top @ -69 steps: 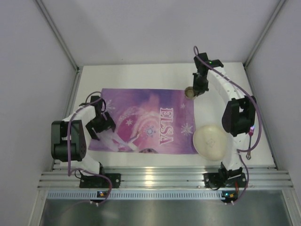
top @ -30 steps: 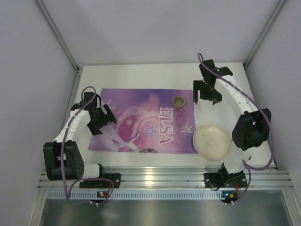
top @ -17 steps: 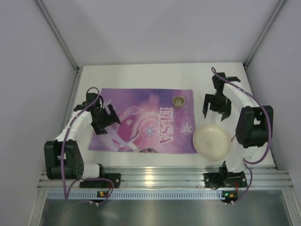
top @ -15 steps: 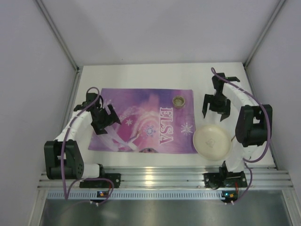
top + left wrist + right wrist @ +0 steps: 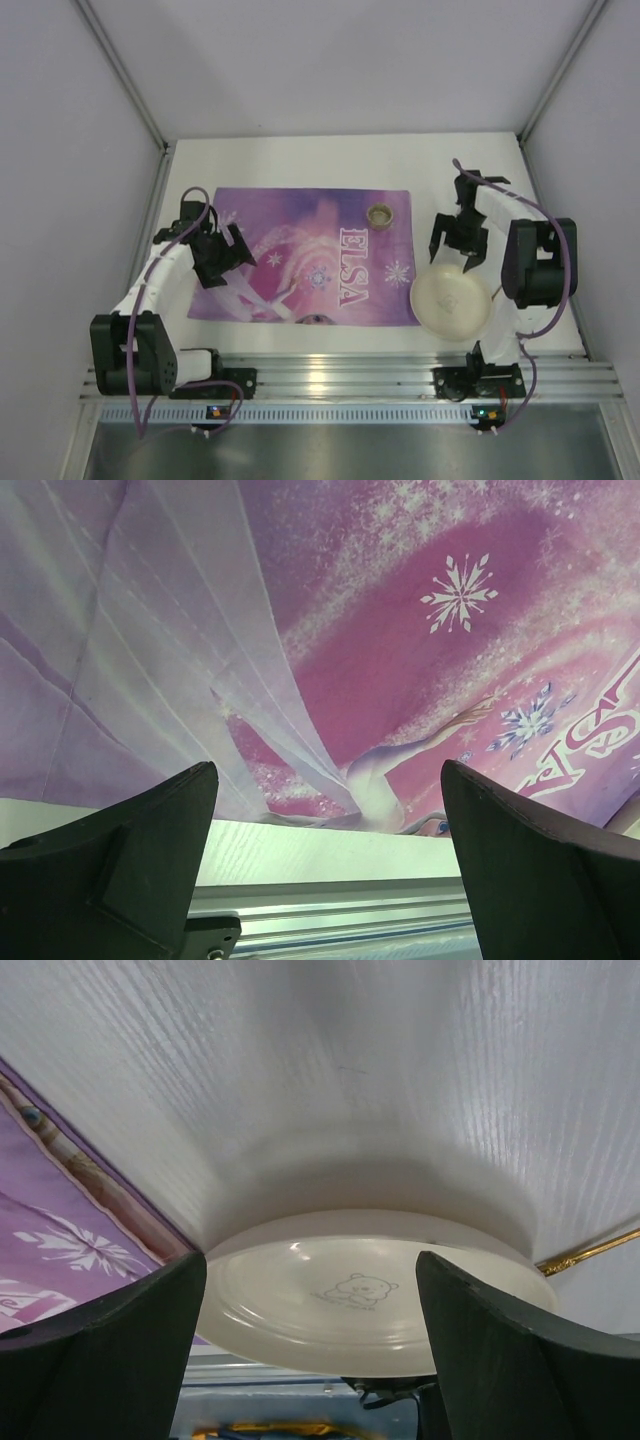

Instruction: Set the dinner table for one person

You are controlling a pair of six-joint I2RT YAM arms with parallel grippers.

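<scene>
The dinner table (image 5: 300, 160) is a white tabletop with a purple "ELSA" placemat (image 5: 310, 255) lying on it. A small beige cup (image 5: 380, 214) stands upright on the mat's far right corner. A cream plate (image 5: 451, 303) with a bear print (image 5: 356, 1290) sits on the table just right of the mat. My right gripper (image 5: 453, 250) hovers open just beyond the plate's far rim, its fingers (image 5: 120, 1350) pointing at the plate and holding nothing. My left gripper (image 5: 222, 262) is open and empty above the mat's left part (image 5: 400, 660).
A ribbed aluminium rail (image 5: 340, 380) runs along the near edge, with both arm bases bolted to it. A thin gold utensil handle (image 5: 590, 1252) lies on the table right of the plate. White walls enclose the table on three sides.
My right gripper left the cup standing on the mat and swung back toward the near side, stopping over the plate's far rim. The left gripper shifted slightly over the mat.
</scene>
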